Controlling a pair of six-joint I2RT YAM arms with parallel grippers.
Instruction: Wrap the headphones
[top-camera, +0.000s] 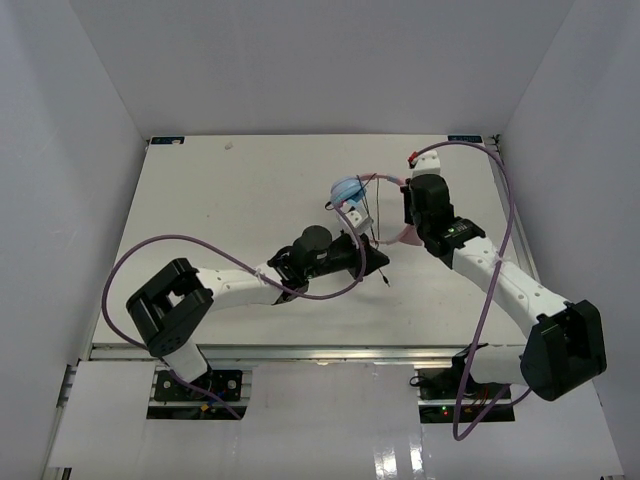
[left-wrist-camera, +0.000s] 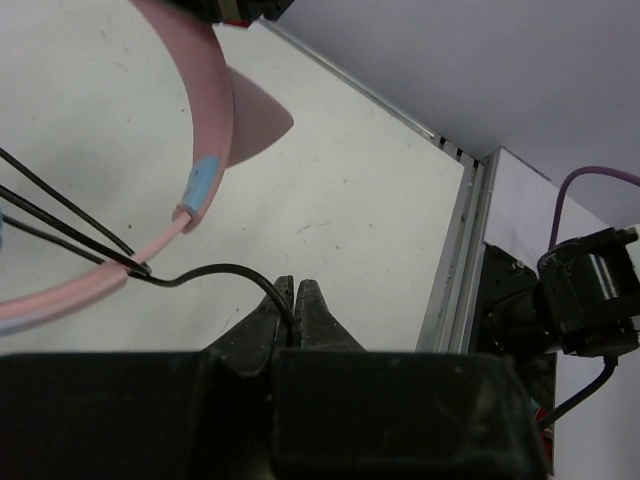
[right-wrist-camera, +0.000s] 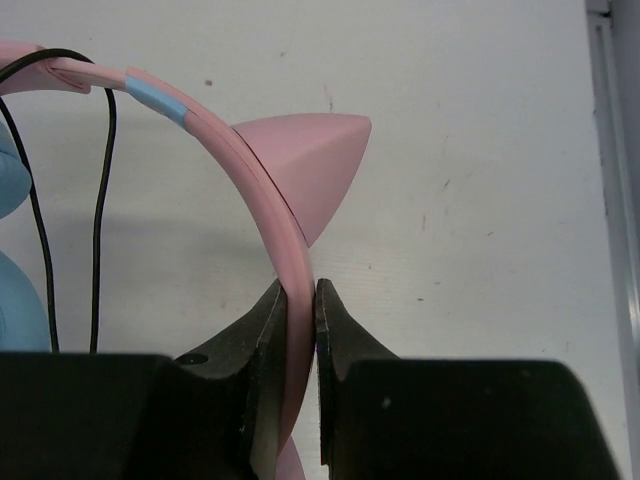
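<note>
Headphones held between both grippers over the middle of the table.

Their long axis runs across the table. The light-blue ear cup is on the left and the crown of the pink headband is on the right, so the arc opens toward the left arm. The right gripper is clamped on the headband just below a cat-ear point, which juts outward from the band. A small light-blue patch sits farther along the band. The left gripper, near the headphones on their near side, has its tips pinched together on the thin black cable. From there the cable curves up to the band's arm, where more strands cross.
</note>
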